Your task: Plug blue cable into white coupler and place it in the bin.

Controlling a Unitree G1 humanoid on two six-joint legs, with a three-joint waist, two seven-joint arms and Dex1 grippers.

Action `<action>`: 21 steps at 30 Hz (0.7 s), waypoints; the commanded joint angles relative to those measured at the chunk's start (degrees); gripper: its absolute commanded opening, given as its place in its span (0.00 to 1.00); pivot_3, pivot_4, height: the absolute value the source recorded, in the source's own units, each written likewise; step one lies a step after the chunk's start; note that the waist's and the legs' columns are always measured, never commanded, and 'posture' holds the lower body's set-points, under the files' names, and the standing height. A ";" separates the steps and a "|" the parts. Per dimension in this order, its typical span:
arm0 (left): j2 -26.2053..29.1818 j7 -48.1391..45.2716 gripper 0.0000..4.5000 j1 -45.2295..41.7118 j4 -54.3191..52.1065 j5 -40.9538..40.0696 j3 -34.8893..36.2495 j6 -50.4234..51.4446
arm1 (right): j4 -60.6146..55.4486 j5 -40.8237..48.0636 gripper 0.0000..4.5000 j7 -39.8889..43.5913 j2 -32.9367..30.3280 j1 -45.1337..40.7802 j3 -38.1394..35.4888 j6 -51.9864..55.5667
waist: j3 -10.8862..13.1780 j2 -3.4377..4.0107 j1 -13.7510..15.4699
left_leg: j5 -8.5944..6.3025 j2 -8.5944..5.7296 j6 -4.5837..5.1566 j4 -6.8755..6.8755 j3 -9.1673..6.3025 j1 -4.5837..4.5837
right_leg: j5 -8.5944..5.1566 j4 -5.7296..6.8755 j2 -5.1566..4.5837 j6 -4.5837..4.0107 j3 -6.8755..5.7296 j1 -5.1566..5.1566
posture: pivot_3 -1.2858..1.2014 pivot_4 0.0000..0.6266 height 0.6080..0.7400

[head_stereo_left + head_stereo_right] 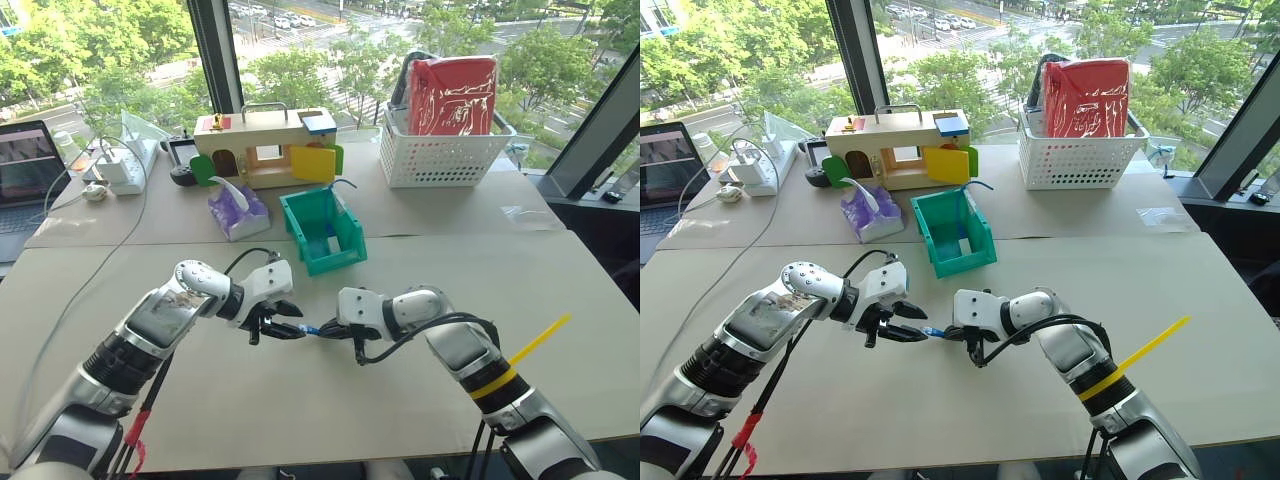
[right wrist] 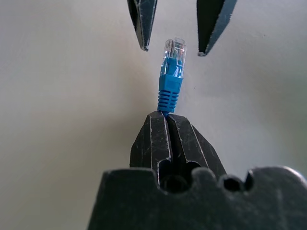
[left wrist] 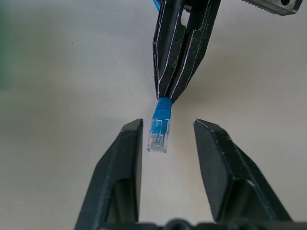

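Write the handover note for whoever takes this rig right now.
Right gripper: shut on the blue cable just behind its plug, held above the table.
Left gripper: open, fingers either side of the plug, not touching it.
Bin: on the table beyond the grippers, a blue cord at its rim.
Coupler: I can't spot it.
Done: cable picked up.
Left: plug into coupler, place in bin.

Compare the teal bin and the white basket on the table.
The bin is teal with solid walls and a cut-down front; the basket is white, latticed and larger. The bin stands near the table's middle; the basket stands at the far edge, holding a red package. Both stand upright.
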 commanded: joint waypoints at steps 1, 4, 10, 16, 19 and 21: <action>-0.46 -1.16 0.15 -0.62 0.96 2.54 -1.05 -2.88 | -0.33 -0.57 0.00 0.70 -0.08 1.47 1.97 0.28 | 0.00 0.00 0.14 | 0.00 0.00 0.00 0.00 0.00 0.00 | 0.00 -0.01 0.00 0.00 0.00 0.00 | 0.52 0.24 1.00; -1.26 -1.39 0.15 -0.72 2.11 4.05 -1.61 -4.10 | -0.50 -0.61 0.00 0.75 0.00 1.58 2.17 0.22 | 0.00 0.00 0.21 | 0.00 0.00 0.00 0.00 0.00 0.00 | 0.00 -0.02 0.00 0.00 0.00 0.01 | 0.52 0.24 1.00; -2.99 -1.49 0.15 -0.92 4.21 6.13 -1.62 -5.62 | -0.67 0.34 0.00 0.41 0.80 1.77 1.28 2.06 | -0.01 -0.01 0.16 | 0.00 0.00 0.00 0.00 0.00 0.02 | 0.00 -0.02 0.00 0.00 0.00 0.04 | 0.52 0.24 1.00; -4.48 -1.57 0.14 -1.41 5.25 8.19 -2.23 -6.08 | -0.34 -1.23 0.41 -0.57 0.59 1.41 1.52 0.13 | -0.01 0.00 0.28 | 0.00 -0.01 0.00 0.00 -0.01 0.03 | 0.00 -0.02 0.00 0.00 0.00 0.05 | 0.52 0.24 1.00; -5.18 -1.07 0.14 -1.00 5.76 10.25 -3.42 -7.37 | -0.25 -1.17 0.57 -0.46 0.64 1.33 1.64 0.45 | -0.02 0.00 0.31 | 0.00 -0.01 0.00 0.01 -0.01 0.04 | 0.00 -0.03 0.00 0.00 0.00 0.07 | 0.52 0.24 1.00; -5.67 -1.08 0.14 -0.83 5.73 10.77 -3.64 -7.30 | -0.37 -1.14 0.57 -0.50 0.60 1.36 1.69 0.51 | -0.03 0.01 0.33 | -0.01 -0.01 0.01 0.00 -0.01 0.10 | 0.00 -0.05 -0.01 0.00 0.00 0.15 | 0.52 0.24 1.00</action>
